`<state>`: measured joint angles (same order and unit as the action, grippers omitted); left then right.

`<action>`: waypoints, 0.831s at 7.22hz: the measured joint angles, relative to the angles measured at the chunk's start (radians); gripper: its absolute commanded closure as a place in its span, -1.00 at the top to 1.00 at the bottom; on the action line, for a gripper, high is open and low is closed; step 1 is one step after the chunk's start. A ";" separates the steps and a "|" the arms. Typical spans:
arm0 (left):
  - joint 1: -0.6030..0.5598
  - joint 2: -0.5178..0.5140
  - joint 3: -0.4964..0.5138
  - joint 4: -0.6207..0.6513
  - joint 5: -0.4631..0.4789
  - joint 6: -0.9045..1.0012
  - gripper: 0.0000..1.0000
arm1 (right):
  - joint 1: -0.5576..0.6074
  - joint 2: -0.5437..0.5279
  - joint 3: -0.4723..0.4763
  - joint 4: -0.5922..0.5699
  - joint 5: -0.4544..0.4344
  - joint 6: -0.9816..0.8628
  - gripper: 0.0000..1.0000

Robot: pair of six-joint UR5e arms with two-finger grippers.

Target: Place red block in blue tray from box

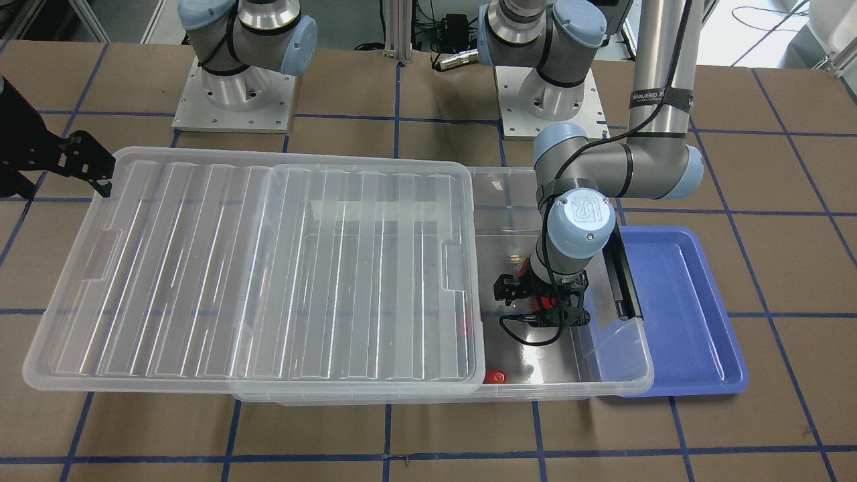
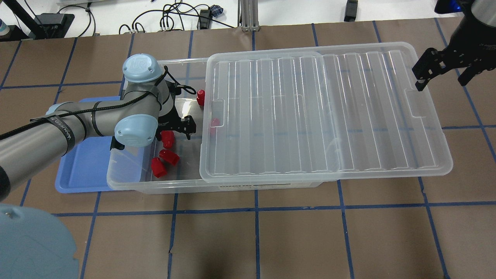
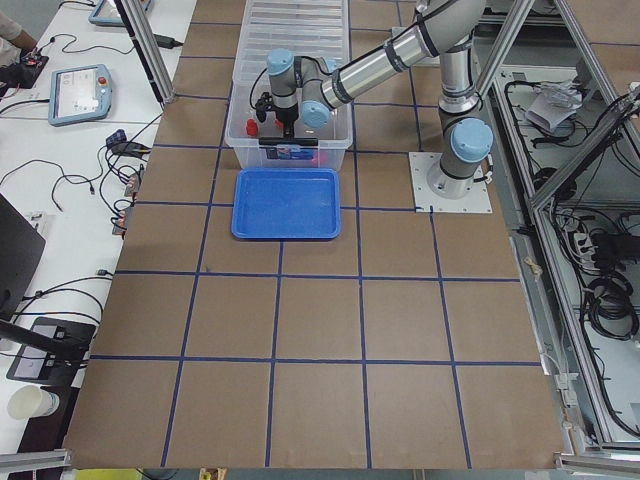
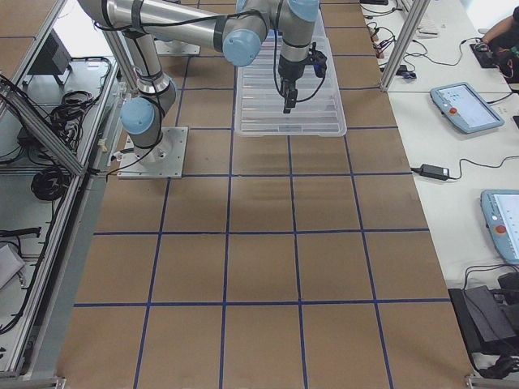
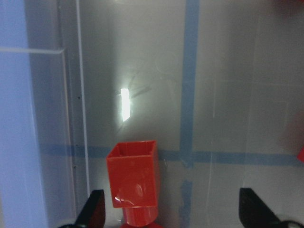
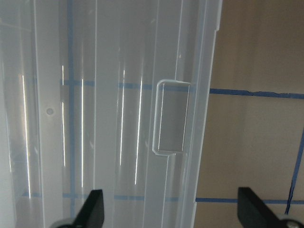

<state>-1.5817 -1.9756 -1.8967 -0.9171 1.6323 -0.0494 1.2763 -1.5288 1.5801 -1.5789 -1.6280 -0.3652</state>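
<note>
Lying right of the blue tray, in the box's uncovered end, the red block sits between the left end effector's spread fingers, nearer the wall-side one. The lid roofs the rest, and the right end effector hangs spread above its outer edge.

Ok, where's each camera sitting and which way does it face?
Front-facing: across the table, facing the robot; left arm at right, inside the box.
Overhead: behind the robot, looking forward and down; left arm at left, right pincer top right.
Exterior left: table end by the blue tray; left arm nearest.
Exterior right: opposite end; right arm nearest, above the lid.
Left wrist: down into the box; left pincer, red block.
Right wrist: down onto the lid's edge; its tips show.
Front-facing and overhead share the box, mirrored.
</note>
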 measured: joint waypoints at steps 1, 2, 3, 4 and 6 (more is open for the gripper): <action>0.002 -0.007 -0.003 0.005 0.007 0.005 1.00 | 0.000 0.000 0.000 0.000 0.000 0.000 1.00; 0.003 -0.010 -0.004 0.007 0.021 0.007 1.00 | 0.000 0.000 0.000 -0.001 0.001 0.000 1.00; 0.003 -0.012 -0.005 0.007 0.031 0.006 0.43 | 0.000 -0.001 0.000 0.000 0.001 0.000 1.00; 0.003 -0.015 -0.004 0.009 0.034 0.004 -0.59 | 0.000 -0.001 0.000 0.001 0.001 0.000 1.00; 0.003 -0.015 0.001 0.010 0.035 -0.003 -0.98 | 0.000 -0.001 0.000 0.001 0.002 0.000 1.00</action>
<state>-1.5787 -1.9910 -1.8961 -0.9066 1.6673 -0.0523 1.2763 -1.5294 1.5800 -1.5780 -1.6262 -0.3651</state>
